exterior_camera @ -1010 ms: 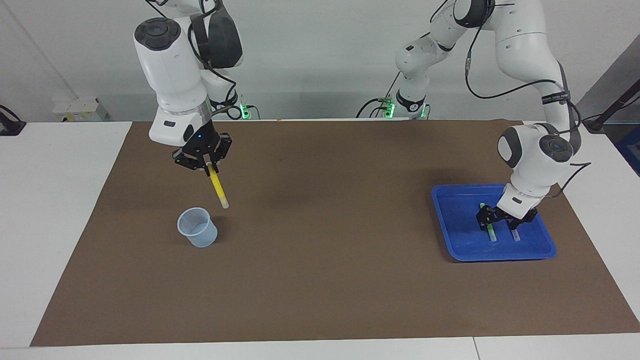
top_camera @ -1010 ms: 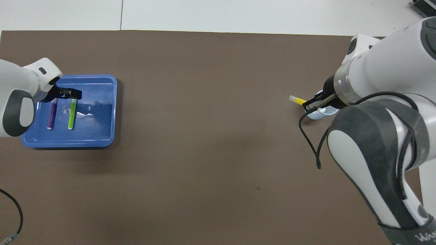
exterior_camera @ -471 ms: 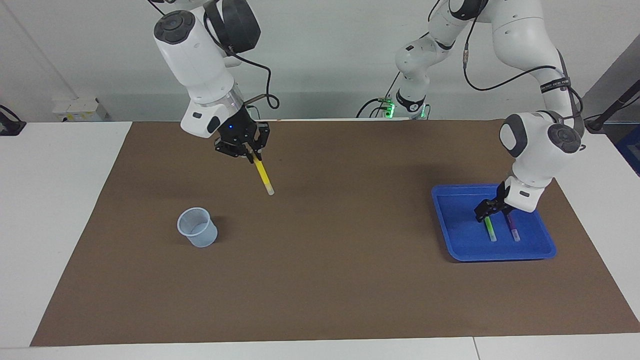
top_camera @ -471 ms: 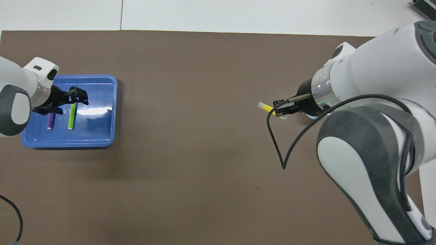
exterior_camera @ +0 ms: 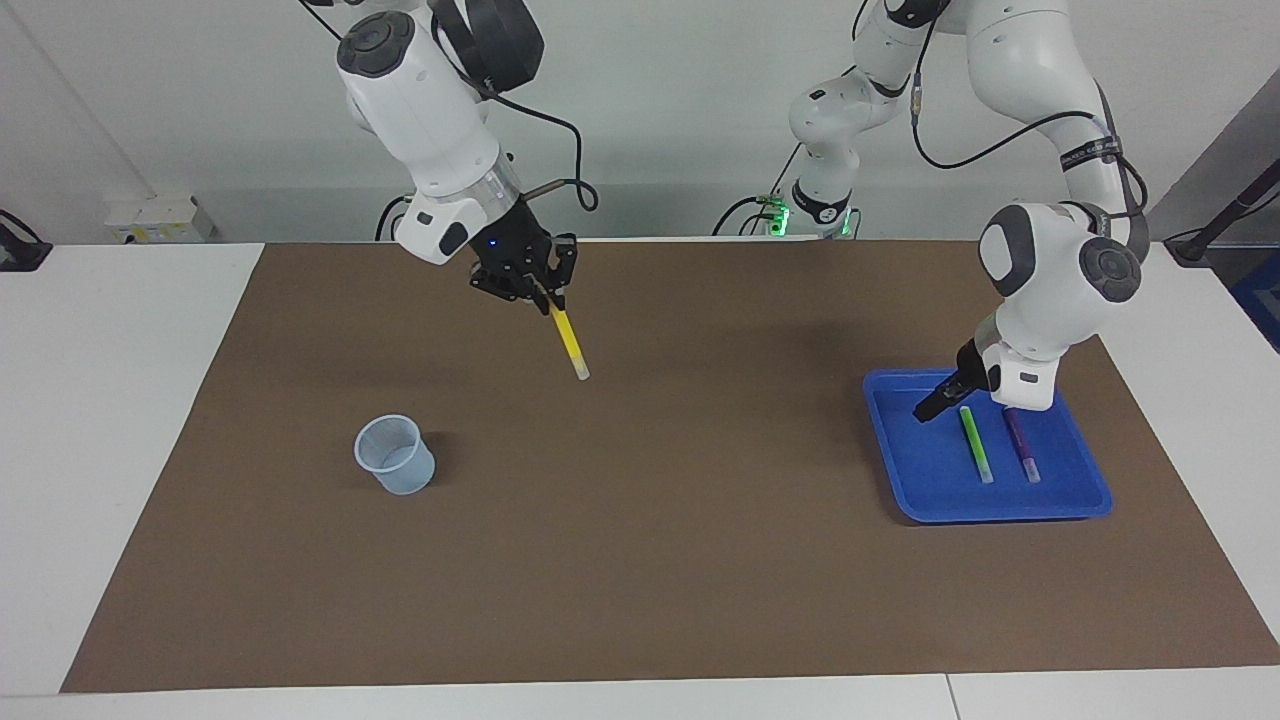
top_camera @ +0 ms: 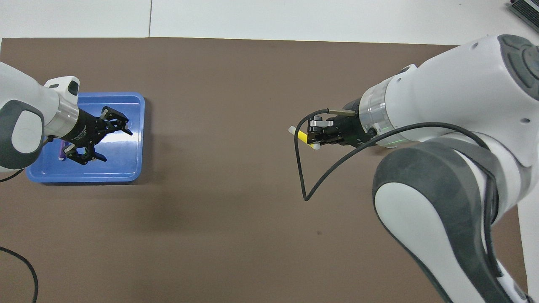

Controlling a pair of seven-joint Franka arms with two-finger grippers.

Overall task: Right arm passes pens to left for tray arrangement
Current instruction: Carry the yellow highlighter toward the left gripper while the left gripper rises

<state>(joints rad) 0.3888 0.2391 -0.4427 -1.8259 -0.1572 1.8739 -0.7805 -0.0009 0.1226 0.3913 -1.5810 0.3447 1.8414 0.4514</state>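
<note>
Now yellow pen [exterior_camera: 568,345] hangs from right gripper [exterior_camera: 541,295].

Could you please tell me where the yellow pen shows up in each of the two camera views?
Facing view: the yellow pen hangs tilted from the right gripper, over the bare mat.
Overhead view: both its pale ends and a short yellow stretch between them show at the same gripper.
Shared landmark: the blue tray, at the left arm's end of the table.

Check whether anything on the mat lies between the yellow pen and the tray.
Nothing visible does. The right gripper holds the yellow pen over bare mat; the cup sits aside, and the open left gripper hovers over the tray.
</note>
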